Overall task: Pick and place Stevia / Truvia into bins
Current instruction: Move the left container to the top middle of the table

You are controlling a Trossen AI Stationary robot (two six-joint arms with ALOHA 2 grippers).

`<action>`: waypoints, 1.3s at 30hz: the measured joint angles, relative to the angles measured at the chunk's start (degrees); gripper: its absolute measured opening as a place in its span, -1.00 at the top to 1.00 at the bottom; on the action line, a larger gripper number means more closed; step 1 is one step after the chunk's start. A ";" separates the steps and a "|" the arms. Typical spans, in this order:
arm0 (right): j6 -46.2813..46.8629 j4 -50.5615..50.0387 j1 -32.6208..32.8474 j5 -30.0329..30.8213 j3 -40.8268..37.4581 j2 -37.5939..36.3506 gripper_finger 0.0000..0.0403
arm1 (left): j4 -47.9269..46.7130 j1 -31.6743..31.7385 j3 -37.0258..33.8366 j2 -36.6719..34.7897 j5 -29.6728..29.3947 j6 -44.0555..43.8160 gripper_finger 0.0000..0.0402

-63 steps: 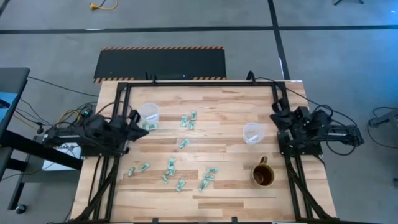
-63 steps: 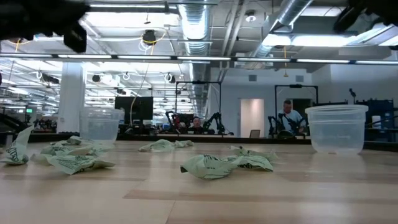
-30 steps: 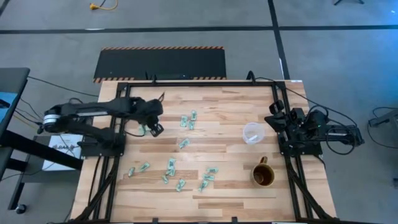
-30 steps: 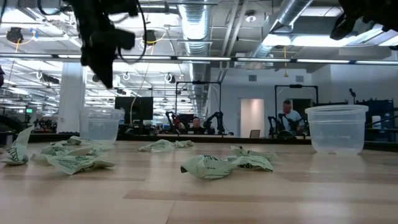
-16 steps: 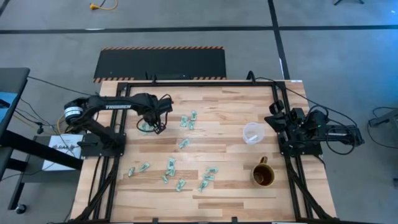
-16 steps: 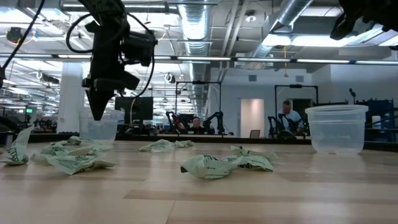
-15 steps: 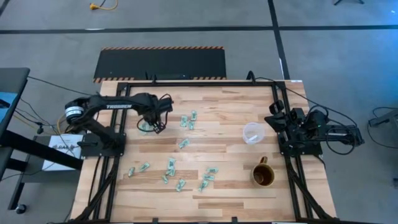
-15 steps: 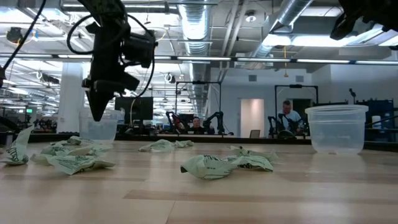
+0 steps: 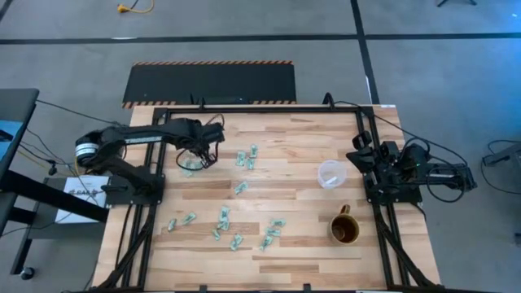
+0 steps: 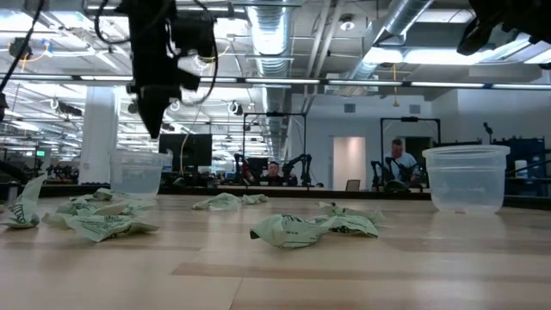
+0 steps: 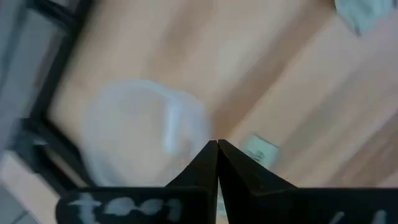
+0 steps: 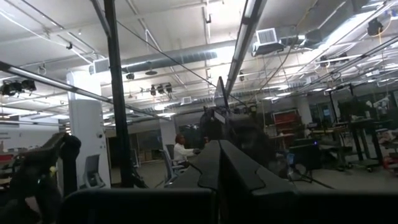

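Several green-and-white Stevia sachets (image 9: 224,217) lie flat and scattered on the wooden table (image 9: 293,138); in the low view they show crumpled (image 10: 312,226). One clear bin (image 9: 190,163) stands at the far left, partly hidden under my left arm, and the other bin (image 9: 330,173) stands to the right. My left gripper (image 9: 210,157) hangs shut, pointing steeply down, above the left bin (image 10: 136,176) with nothing between its fingers (image 11: 216,144). One sachet (image 11: 258,149) lies on the table beside that bin. My right gripper (image 12: 217,143) is shut and parked at the table's right edge, pointing up into the room.
A brown mug (image 9: 344,229) stands near the right bin, toward the near edge. The black frame rails (image 9: 244,108) run along the table's sides. People sit in the room beyond the far edge (image 10: 398,164).
My left gripper, shut throughout, dipped toward the left bin's rim, then rose again and shifted a little toward the table's right, tipping as the arm swung. The sachets and both bins lie where they were.
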 joint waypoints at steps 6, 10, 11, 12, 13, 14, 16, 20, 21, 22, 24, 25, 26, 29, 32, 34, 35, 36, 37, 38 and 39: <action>0.00 0.00 0.00 -0.02 0.00 0.00 1.00 | 1.06 9.24 0.31 -3.83 3.44 0.57 1.00; 0.02 0.00 0.00 -0.02 0.00 0.00 1.00 | 1.22 16.28 -0.49 -2.69 4.73 1.67 1.00; 0.02 -0.02 0.00 -0.02 0.00 0.00 1.00 | 1.29 17.71 -0.76 -2.26 5.40 2.06 1.00; 0.02 -0.02 -0.02 0.00 0.00 0.00 1.00 | 1.21 18.90 -0.96 -1.75 6.30 2.44 1.00; 0.02 -0.09 0.00 -0.01 0.00 0.00 1.00 | 1.26 19.83 -1.03 -1.18 7.55 2.71 1.00; 0.02 -0.24 -0.01 -0.02 0.00 0.01 1.00 | 1.62 20.47 -1.12 -0.52 8.92 3.13 1.00; 0.02 -0.56 -0.02 -0.02 0.00 0.01 1.00 | 2.64 21.15 -1.12 1.08 11.45 4.07 1.00; 0.01 -0.63 -0.01 -0.02 0.00 0.01 1.00 | 6.67 21.14 -1.14 4.79 13.96 5.45 1.00; 0.00 -0.67 -0.02 -0.02 0.00 0.00 1.00 | 7.24 21.11 -1.14 5.87 14.70 5.83 1.00; 0.02 -0.72 -0.02 -0.02 0.00 0.02 1.00 | 7.69 21.06 -1.14 6.98 15.55 5.97 1.00; 0.02 -0.81 0.00 -0.02 0.00 0.01 1.00 | 8.25 20.88 -1.16 9.21 17.03 6.42 1.00; 0.01 -0.85 -0.02 -0.02 0.00 0.01 1.00 | 8.30 20.68 -1.16 10.22 17.58 7.05 1.00; 0.02 -0.85 0.00 -0.02 0.00 0.00 1.00 | 8.50 20.46 -1.16 11.17 18.60 7.70 1.00; 0.02 -0.85 -0.02 -0.02 0.00 0.00 1.00 | 9.13 19.45 -1.21 13.44 22.28 9.20 1.00; 0.02 -0.85 0.00 -0.02 0.00 0.02 1.00 | 10.67 18.11 -1.21 13.98 24.87 10.62 1.00; 0.02 -0.85 -0.01 -0.02 0.00 0.00 1.00 | 11.88 16.91 -1.21 13.90 25.70 10.98 1.00; 0.02 -0.85 0.00 -0.02 0.00 0.01 1.00 | 12.19 16.27 -1.21 13.76 26.15 11.10 1.00; 0.02 -0.85 0.00 -0.02 0.00 0.00 1.00 | 12.23 15.60 -1.21 13.59 26.38 11.34 1.00; 0.02 -0.84 -0.02 0.00 0.00 0.00 1.00 | 12.27 14.91 -1.21 13.45 26.46 11.45 1.00; 0.02 -0.86 0.00 -0.02 0.00 0.01 1.00 | 12.34 14.39 -1.20 13.45 26.55 11.67 1.00; 0.02 -0.85 -0.01 -0.02 0.00 0.01 1.00 | 12.28 13.76 -1.19 13.47 26.57 11.99 1.00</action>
